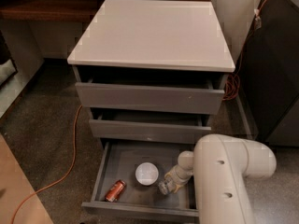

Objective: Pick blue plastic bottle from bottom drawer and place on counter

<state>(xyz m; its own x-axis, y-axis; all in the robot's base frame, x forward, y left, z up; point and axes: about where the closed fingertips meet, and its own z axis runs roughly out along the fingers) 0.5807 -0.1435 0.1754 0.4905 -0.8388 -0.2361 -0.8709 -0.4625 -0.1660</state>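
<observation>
The bottom drawer [122, 158] is pulled open, showing its flat grey floor. The blue plastic bottle [164, 188], pale and see-through, is in its right half, tilted. My gripper [172, 182] reaches down into the drawer from the thick white arm [224, 181] and sits right at the bottle, partly covering it. It holds the bottle. The glossy white counter [154, 31] tops the grey cabinet, well above the gripper.
A white round bowl [146, 173] and a reddish-brown can [115, 190] lie in the same drawer, left of the bottle. Two wider grey drawers [149, 97] stand slightly open above. An orange cable [72, 143] runs over the floor at left; a dark cabinet [275, 64] stands at right.
</observation>
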